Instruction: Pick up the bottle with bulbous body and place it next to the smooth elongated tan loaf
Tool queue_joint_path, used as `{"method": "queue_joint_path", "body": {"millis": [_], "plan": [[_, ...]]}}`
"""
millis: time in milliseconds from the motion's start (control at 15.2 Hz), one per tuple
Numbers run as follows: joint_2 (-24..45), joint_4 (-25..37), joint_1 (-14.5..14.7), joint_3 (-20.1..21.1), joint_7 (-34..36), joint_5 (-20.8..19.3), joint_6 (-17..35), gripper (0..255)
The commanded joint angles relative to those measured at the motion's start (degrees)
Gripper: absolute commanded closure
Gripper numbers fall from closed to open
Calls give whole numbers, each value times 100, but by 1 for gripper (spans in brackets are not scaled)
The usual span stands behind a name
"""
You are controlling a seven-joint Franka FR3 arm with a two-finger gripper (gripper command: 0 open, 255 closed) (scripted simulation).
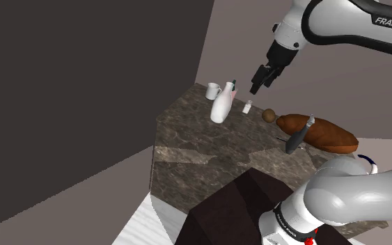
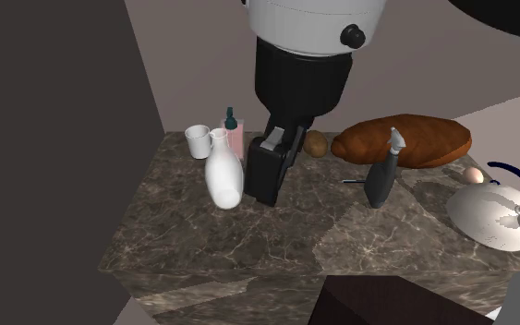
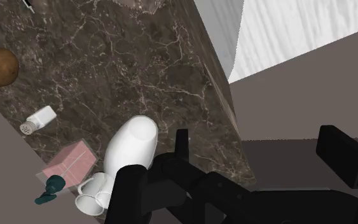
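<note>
While white bottle [image 1: 221, 106] stands on counter [image 1: 201, 139], open gripper [image 1: 257, 86] hangs above

Its black fingers are spread wide, clasping nothing. In the shoulder view the bulbous bottle stands upright at the gripper's eight o'clock. A long brown loaf [image 1: 319, 132] lies at the bottle's four o'clock, well apart.
</note>
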Motion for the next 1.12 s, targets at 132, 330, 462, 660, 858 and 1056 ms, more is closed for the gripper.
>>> {"method": "queue_joint_path", "body": {"millis": [132, 330, 462, 660, 858, 1056], "plan": [[330, 71, -40, -194, -197, -59, 256, 0], [863, 238, -83, -480, -495, -112, 615, 0], [1241, 387, -105, -661, -700, -116, 837, 0], [1836, 669, -120, -927, -1016, -75, 1133, 0], [2461, 1019, -130, -1175, -1353, 34, 1381, 0], [3114, 1437, -144, -1399, -1712, 215, 1573, 0]]}}
